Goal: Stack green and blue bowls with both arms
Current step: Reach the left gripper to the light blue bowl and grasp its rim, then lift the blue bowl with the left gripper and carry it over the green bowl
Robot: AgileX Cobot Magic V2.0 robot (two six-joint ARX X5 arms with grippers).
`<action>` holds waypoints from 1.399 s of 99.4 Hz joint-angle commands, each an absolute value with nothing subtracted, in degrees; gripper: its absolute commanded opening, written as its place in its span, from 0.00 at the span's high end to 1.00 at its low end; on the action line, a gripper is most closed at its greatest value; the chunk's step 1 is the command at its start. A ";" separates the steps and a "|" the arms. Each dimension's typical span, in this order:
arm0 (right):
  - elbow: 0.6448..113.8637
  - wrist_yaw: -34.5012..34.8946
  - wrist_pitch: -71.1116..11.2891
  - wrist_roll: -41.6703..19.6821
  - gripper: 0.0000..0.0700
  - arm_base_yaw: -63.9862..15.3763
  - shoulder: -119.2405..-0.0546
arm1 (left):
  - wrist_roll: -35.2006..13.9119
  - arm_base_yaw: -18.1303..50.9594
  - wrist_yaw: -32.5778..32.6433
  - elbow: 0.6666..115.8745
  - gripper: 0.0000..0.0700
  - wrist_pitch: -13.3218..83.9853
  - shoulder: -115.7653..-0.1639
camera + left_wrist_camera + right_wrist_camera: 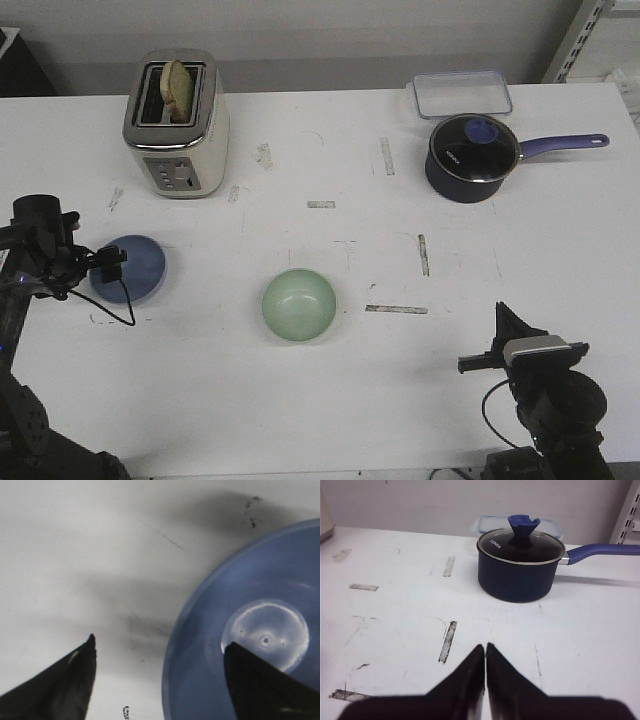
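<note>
The blue bowl sits upright at the table's left; the left wrist view shows its glossy inside. My left gripper is open and straddles its left rim: one finger hangs over the bowl's inside, the other over the bare table outside it. The pale green bowl stands upright and alone at mid-table, apart from both grippers. My right gripper is shut on nothing near the front right, well to the right of the green bowl.
A cream toaster with a slice of toast stands at the back left. A dark navy saucepan with a lid and purple handle is at the back right; a clear plastic box lies behind it. Tape marks dot the table.
</note>
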State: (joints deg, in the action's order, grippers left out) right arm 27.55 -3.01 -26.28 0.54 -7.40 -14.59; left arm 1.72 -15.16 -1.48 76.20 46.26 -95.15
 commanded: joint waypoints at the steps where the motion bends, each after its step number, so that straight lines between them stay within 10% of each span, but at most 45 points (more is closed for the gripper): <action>1: 27.40 -3.01 -25.78 -0.23 1.00 -7.49 -14.70 | 0.36 -15.40 -1.54 77.14 0.65 46.22 -96.51; 19: 27.40 -3.03 -25.78 -0.23 1.00 -7.49 -14.70 | 0.34 -15.42 -3.29 77.14 1.00 46.19 -97.82; 79: 27.40 -3.03 -25.76 -0.21 1.00 -7.49 -14.70 | -7.86 -11.46 -15.77 88.82 1.00 48.47 -89.38; 139: 27.40 -3.03 -25.76 -0.23 1.00 -7.49 -14.70 | -8.01 25.45 -13.41 90.19 1.00 52.75 -86.19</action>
